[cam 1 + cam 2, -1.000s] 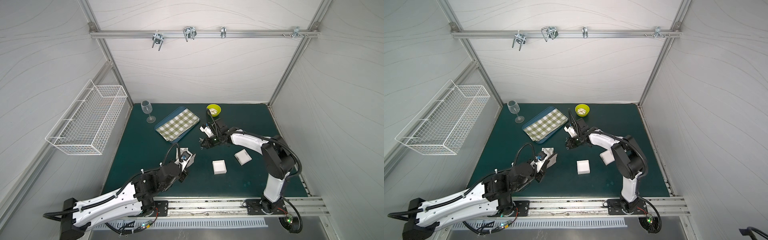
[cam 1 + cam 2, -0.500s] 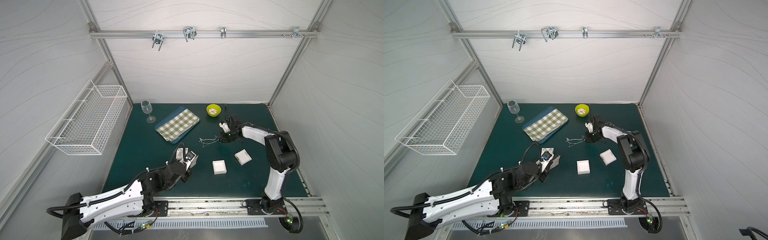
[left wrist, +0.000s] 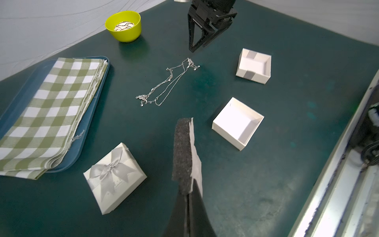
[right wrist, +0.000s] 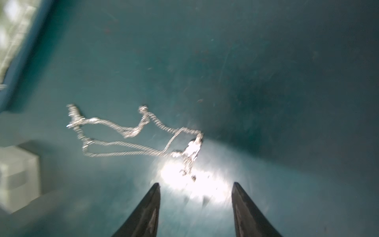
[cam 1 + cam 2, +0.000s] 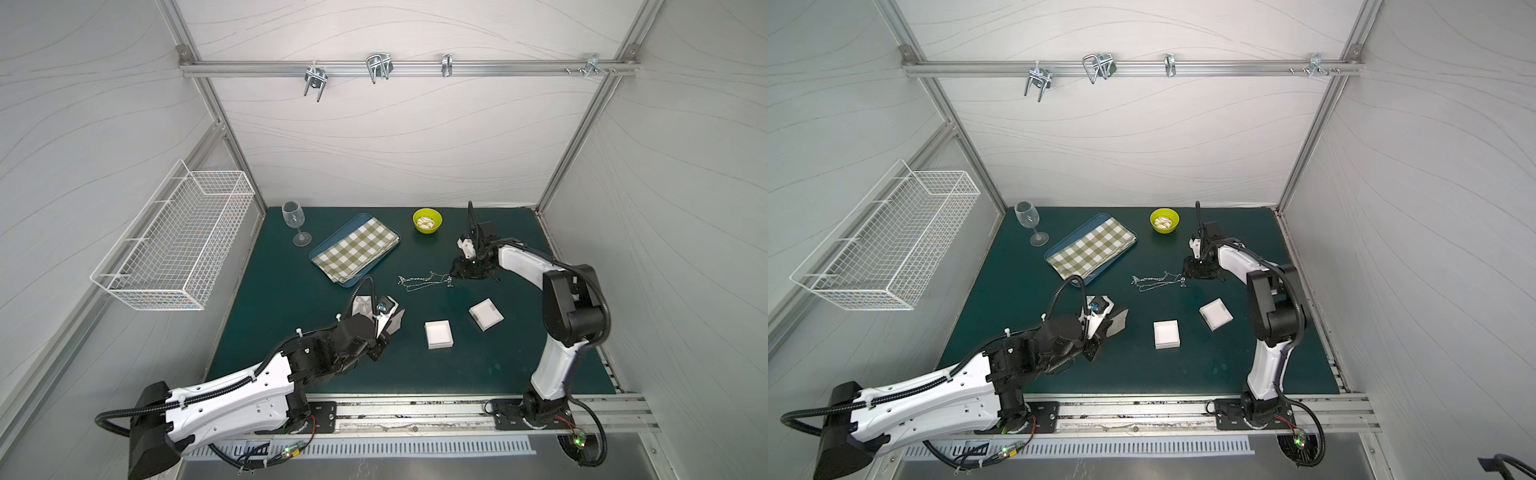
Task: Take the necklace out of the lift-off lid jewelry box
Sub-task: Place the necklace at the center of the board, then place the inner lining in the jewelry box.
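Necklace (image 5: 424, 282) flat on green mat (image 5: 478, 365)

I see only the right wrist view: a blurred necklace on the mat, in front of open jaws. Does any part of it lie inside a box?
Observer: No; in both top views the necklace lies whole on the mat, touching no box.
Operator: Is the left gripper free?
Observer: No, the left gripper is shut on a dark foam insert.
Operator: Are the boxes empty?
Observer: Yes; the plain box half and the grey-banded box half both hold nothing.
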You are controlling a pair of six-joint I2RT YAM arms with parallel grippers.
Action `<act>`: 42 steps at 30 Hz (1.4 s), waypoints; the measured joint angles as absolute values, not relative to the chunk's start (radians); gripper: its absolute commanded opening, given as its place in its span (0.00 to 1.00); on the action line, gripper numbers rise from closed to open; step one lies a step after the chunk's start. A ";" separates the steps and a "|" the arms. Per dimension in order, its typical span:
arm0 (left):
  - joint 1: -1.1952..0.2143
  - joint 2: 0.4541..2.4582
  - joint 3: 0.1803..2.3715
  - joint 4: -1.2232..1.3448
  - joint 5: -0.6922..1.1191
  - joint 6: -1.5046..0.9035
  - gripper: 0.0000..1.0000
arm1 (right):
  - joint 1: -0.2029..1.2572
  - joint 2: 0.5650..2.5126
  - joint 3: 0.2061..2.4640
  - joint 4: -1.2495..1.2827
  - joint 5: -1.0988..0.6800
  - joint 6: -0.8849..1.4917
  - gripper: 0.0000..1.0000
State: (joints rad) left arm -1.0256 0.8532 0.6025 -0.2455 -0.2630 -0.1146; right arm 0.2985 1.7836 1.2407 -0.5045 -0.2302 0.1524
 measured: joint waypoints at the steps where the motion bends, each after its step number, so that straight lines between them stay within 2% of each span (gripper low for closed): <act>1: -1.004 0.857 0.620 -0.246 -0.238 -0.124 0.00 | 0.299 1.728 1.211 -0.499 -0.253 0.158 0.58; 7: -0.888 0.883 0.746 -0.255 -0.059 -0.173 0.00 | 0.306 1.298 1.031 -0.443 -0.404 0.186 0.64; 11: -0.815 0.897 0.821 -0.252 0.099 -0.216 0.00 | 0.316 1.045 0.956 -0.396 -0.588 0.194 0.77; 13: -0.773 0.907 0.846 -0.242 0.184 -0.242 0.00 | 0.329 0.961 0.931 -0.371 -0.687 0.208 0.80; 20: -0.688 0.931 0.873 -0.176 0.435 -0.321 0.00 | 0.396 0.892 0.917 -0.345 -0.948 0.273 0.86; 25: -0.682 0.931 0.873 -0.113 0.549 -0.369 0.00 | 0.505 0.948 0.937 -0.348 -0.997 0.292 0.86; 28: -0.681 0.931 0.873 -0.077 0.590 -0.393 0.00 | 0.571 1.001 0.958 -0.345 -1.001 0.303 0.81; 31: -0.680 0.929 0.873 -0.052 0.611 -0.408 0.00 | 0.601 1.042 0.963 -0.320 -1.011 0.332 0.71; 33: -0.676 0.926 0.871 -0.041 0.619 -0.417 0.00 | 0.610 1.060 0.963 -0.299 -1.016 0.352 0.60; 36: -0.667 0.918 0.855 -0.019 0.627 -0.428 0.00 | 0.616 1.067 0.963 -0.269 -1.022 0.379 0.34; 38: -0.659 0.916 0.838 -0.009 0.630 -0.439 0.00 | 0.616 1.067 0.964 -0.255 -1.024 0.397 0.21; 42: -0.649 0.917 0.821 -0.009 0.627 -0.450 0.00 | 0.617 1.067 0.962 -0.246 -1.012 0.414 0.13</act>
